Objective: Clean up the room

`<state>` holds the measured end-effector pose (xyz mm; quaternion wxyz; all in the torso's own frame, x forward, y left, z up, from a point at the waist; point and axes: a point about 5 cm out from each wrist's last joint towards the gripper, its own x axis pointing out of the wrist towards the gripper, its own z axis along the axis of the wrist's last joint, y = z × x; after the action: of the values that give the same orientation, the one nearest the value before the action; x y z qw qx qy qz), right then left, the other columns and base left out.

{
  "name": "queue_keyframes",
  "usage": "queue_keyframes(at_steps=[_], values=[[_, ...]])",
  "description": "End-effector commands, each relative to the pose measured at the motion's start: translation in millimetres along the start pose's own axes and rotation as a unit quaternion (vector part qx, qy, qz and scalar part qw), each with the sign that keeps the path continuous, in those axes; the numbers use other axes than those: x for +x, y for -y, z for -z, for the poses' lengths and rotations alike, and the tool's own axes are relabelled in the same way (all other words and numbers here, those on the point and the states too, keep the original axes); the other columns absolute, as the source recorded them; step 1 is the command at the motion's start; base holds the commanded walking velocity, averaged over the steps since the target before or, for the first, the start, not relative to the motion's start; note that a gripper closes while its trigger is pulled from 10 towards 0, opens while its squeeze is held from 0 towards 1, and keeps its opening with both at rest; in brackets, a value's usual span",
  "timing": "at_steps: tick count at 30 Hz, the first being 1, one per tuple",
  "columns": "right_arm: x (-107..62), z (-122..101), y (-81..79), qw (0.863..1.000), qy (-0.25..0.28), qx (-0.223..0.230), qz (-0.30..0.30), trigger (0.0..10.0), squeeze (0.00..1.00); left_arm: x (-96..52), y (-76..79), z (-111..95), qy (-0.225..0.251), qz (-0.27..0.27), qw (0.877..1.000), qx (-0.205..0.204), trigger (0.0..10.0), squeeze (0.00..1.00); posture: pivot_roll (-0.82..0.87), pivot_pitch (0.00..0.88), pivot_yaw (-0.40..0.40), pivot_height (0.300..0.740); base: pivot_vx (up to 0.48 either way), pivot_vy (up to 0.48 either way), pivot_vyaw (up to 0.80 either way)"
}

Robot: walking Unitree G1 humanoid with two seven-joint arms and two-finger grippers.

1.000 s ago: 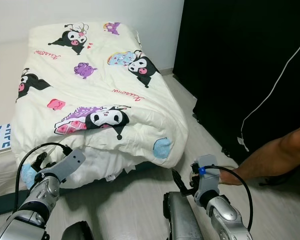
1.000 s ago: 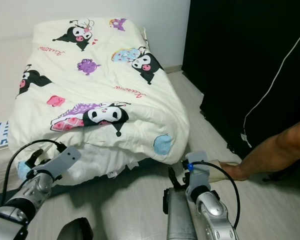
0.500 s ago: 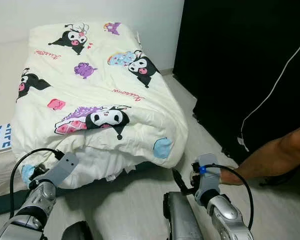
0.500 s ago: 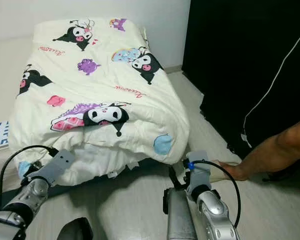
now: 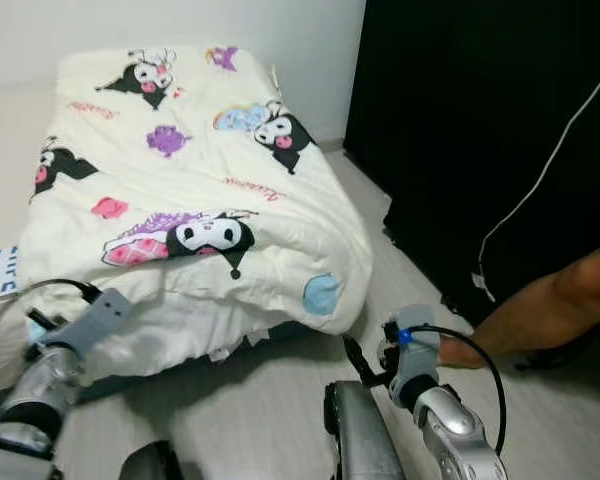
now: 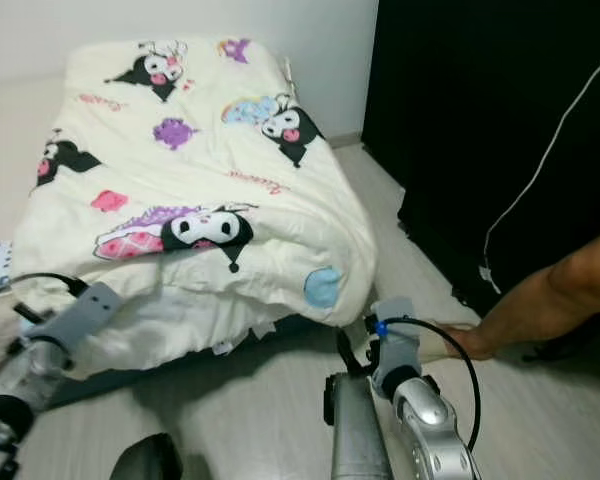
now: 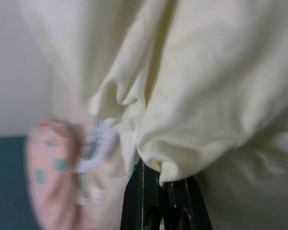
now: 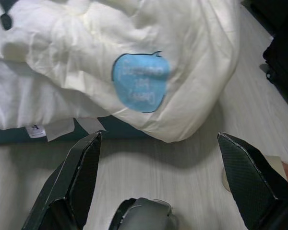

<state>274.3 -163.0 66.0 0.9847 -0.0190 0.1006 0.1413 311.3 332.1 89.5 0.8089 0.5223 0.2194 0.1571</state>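
Cream duvet printed with black-and-white cartoon figures, purple, pink and blue motifs; just beyond the black-fingered right gripper its corner bears a light-blue apple with lettering. Pale grey wood-grain floor; a black curtain crossed by a white cord.

My head cameras look forward and down on the bed and floor. The left wrist camera is very near the quilt. The right wrist camera shares the quilt's blue patch with them.
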Motion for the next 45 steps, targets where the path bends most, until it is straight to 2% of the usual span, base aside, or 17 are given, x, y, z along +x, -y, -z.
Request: queue_keyframes(at_steps=[1,5,9,11,13,20,24,25,26,27,28,29,32,33,34,39,45], values=[[-0.5,4,0.8,1.000,-0.011,0.009,-0.001,10.0,0.00,-2.0,-2.3,16,-0.024,0.021,0.999,0.040,0.0,0.00,-0.22,0.201,-0.021,0.500,0.000,0.000,0.00],[0.1,4,0.2,1.000,-0.012,0.009,-0.005,10.0,0.00,-7.2,-4.1,35,-0.049,0.058,0.995,0.067,0.0,0.00,-0.21,0.206,-0.025,0.500,0.000,0.000,0.00],[0.9,6,-1.1,1.000,-0.017,0.010,-0.012,10.0,0.00,-31.7,-5.5,76,-0.100,0.166,0.975,0.108,0.0,0.00,-0.17,0.219,-0.031,0.500,0.000,0.000,0.00],[0.9,6,-1.1,1.000,-0.017,0.010,-0.012,10.0,0.00,-31.7,-5.5,76,-0.100,0.166,0.975,0.108,0.0,0.00,-0.17,0.219,-0.031,0.500,0.000,0.000,0.00],[1.9,8,-2.9,1.000,-0.022,0.010,-0.017,10.0,0.00,-54.2,-6.6,96,-0.133,0.236,0.955,0.119,0.0,0.00,-0.16,0.223,-0.029,0.500,0.000,0.000,0.00],[2.2,11,-5.1,0.999,-0.028,0.011,-0.023,10.0,0.00,-72.4,-18.0,108,-0.160,0.268,0.943,0.120,0.0,0.00,-0.15,0.226,-0.030,0.500,0.000,0.000,0.00],[2.5,13,-5.8,0.999,-0.032,0.010,-0.025,10.0,0.00,-82.7,-10.1,109,-0.168,0.314,0.927,0.117,0.0,0.00,-0.15,0.225,-0.028,0.500,0.000,0.000,0.00],[2.9,13,-5.8,0.999,-0.033,0.009,-0.026,10.0,0.00,-88.0,4.0,107,-0.167,0.343,0.918,0.109,1.1,0.00,-0.15,0.223,-0.028,0.500,0.000,0.000,0.00],[2.9,13,-5.8,0.999,-0.033,0.009,-0.026,10.0,0.00,-88.0,4.0,107,-0.167,0.343,0.918,0.109,1.1,0.00,-0.15,0.223,-0.028,0.500,0.000,0.000,0.00],[3.0,14,-5.8,0.999,-0.034,0.009,-0.026,10.0,0.00,-92.2,18.2,104,-0.165,0.364,0.911,0.104,10.0,0.00,-0.15,0.221,-0.028,0.500,0.000,0.000,0.00],[3.0,14,-5.8,0.999,-0.034,0.009,-0.026,10.0,0.00,-92.2,18.2,104,-0.165,0.364,0.911,0.104,10.0,0.00,-0.15,0.221,-0.028,0.500,0.000,0.000,0.00],[2.5,15,-6.0,0.999,-0.036,0.007,-0.026,10.0,0.00,-94.5,35.9,95,-0.156,0.374,0.908,0.102,10.0,0.00,-0.16,0.220,-0.027,0.500,0.000,0.000,0.00],[2.1,15,-5.9,0.999,-0.036,0.007,-0.026,10.0,0.00,-91.9,37.1,91,-0.154,0.360,0.915,0.101,10.0,0.02,-0.17,0.219,-0.028,0.500,0.000,0.000,0.00],[1.4,16,-5.4,0.999,-0.037,0.007,-0.026,10.0,0.00,-87.9,36.3,89,-0.151,0.340,0.922,0.104,10.0,0.41,-0.17,0.218,-0.027,0.500,0.000,0.000,0.00],[0.9,16,-4.9,0.999,-0.037,0.006,-0.025,10.0,0.00,-83.6,34.3,87,-0.149,0.320,0.930,0.104,10.0,0.96,-0.17,0.217,-0.026,0.500,0.000,0.000,0.00],[-0.3,17,-2.4,0.999,-0.038,0.006,-0.021,10.0,0.00,-65.9,14.1,75,-0.130,0.237,0.956,0.111,10.0,1.00,-0.18,0.216,-0.025,0.500,0.000,0.000,0.00],[0.0,16,-1.5,0.999,-0.038,0.007,-0.020,10.0,0.00,-62.0,1.8,71,-0.127,0.234,0.957,0.115,10.0,1.00,-0.18,0.215,-0.026,0.500,0.000,0.000,0.00]])
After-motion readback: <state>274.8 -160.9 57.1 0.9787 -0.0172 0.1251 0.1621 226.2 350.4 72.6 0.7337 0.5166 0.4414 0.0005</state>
